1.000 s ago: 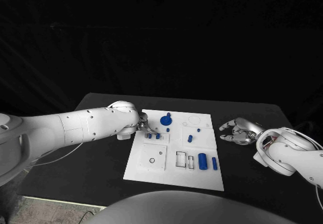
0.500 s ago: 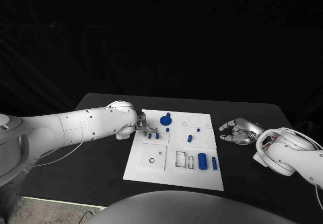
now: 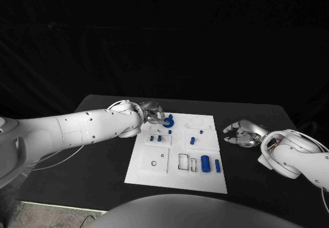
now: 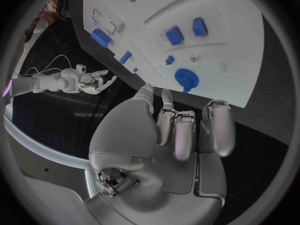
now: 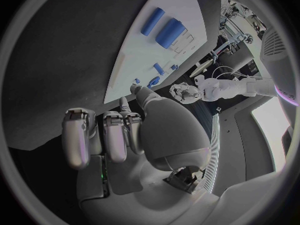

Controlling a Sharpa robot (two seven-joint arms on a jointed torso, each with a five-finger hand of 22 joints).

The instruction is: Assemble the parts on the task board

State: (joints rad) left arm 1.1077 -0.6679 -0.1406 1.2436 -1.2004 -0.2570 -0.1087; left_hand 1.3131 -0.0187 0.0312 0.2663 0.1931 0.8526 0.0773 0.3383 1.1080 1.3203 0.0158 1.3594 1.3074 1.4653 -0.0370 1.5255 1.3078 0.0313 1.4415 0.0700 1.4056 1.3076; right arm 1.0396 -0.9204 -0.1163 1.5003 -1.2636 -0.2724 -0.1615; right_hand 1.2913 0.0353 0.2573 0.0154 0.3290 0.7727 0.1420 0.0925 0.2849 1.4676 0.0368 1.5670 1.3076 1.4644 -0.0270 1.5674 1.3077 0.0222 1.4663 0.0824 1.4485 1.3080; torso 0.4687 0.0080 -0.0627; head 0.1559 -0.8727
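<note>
Landmark: the board, a white plate in the middle of the black table.
Near edge of board: a tall blue cylinder with a thinner blue bar just beside it, on the side toward the right hand; two rectangular slots next to them, and a square panel with a small ring toward the left arm.
Middle of board: two short blue pegs side by side; a single blue peg apart from them.
Far edge of board: a round blue disc with a stub on it.
Right hand: off the board, over the table beside its middle; fingers loosely curled and apart, holding nothing.
Left hand: above the board's far corner, fingertips just beside the disc; whether it touches or grips the disc cannot be told. In the wrist view the fingers lie together, bent, short of the disc.
</note>
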